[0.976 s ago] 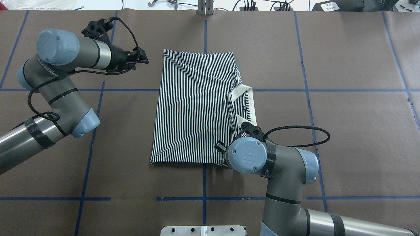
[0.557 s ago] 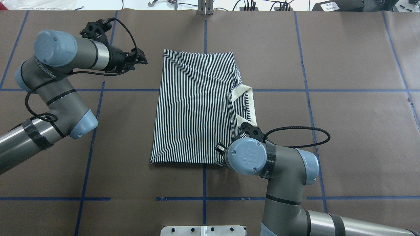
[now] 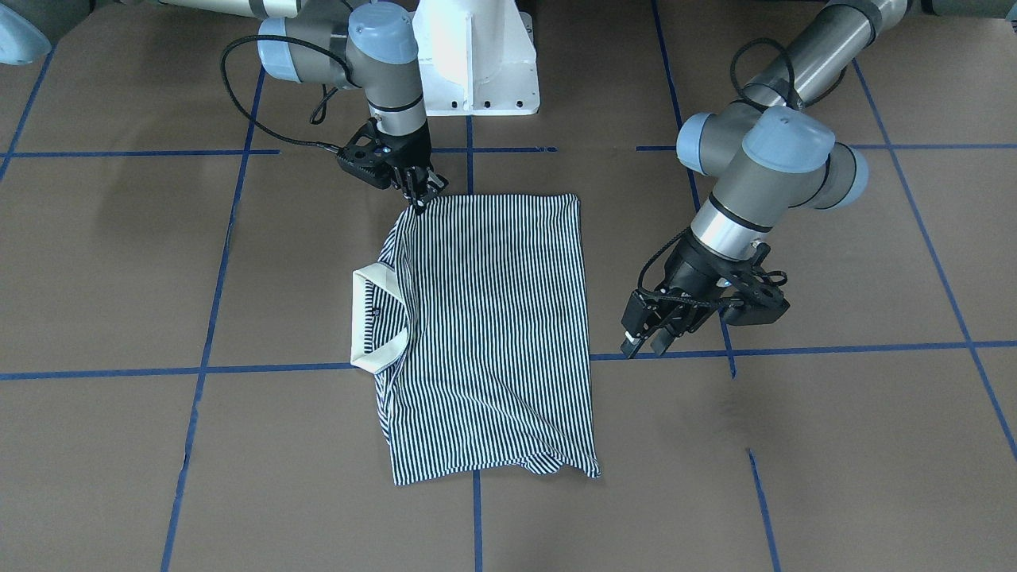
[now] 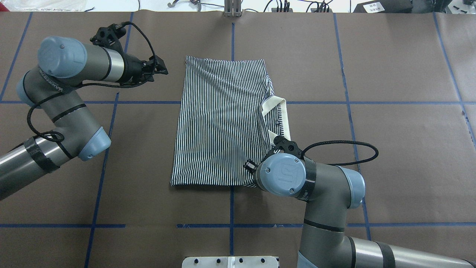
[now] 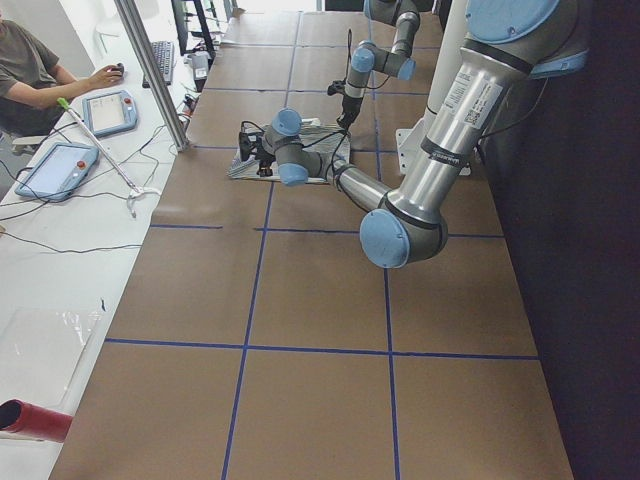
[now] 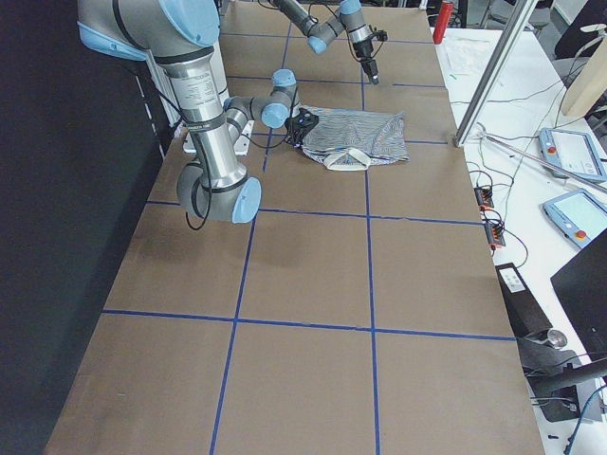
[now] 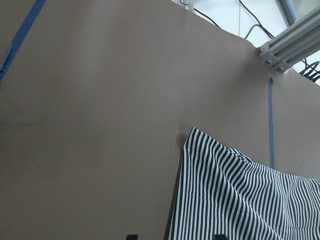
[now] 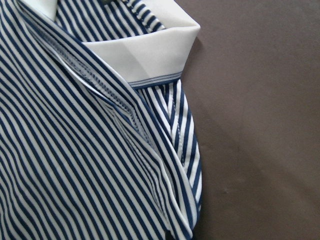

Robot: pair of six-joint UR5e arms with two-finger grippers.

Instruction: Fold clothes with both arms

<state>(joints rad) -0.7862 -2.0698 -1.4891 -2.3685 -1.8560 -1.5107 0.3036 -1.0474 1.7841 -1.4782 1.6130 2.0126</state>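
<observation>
Nearest the robot's edge of the table [image 4: 390,149], your right gripper [image 3: 419,195] points straight down on the near right corner of the polo shirt [image 4: 223,123], just below the cream collar [image 4: 277,108]. Its tips touch the cloth, and they are clenched on it. The shirt lies flat at mid-table, already narrowed to a striped rectangle with the collar poking out of its right edge, so a crosswise fold likely remains. Farther out, your left gripper [image 4: 161,69] hovers with jaws released, off the cloth, beside the far left corner. It is probably lining up its own corner hold.
</observation>
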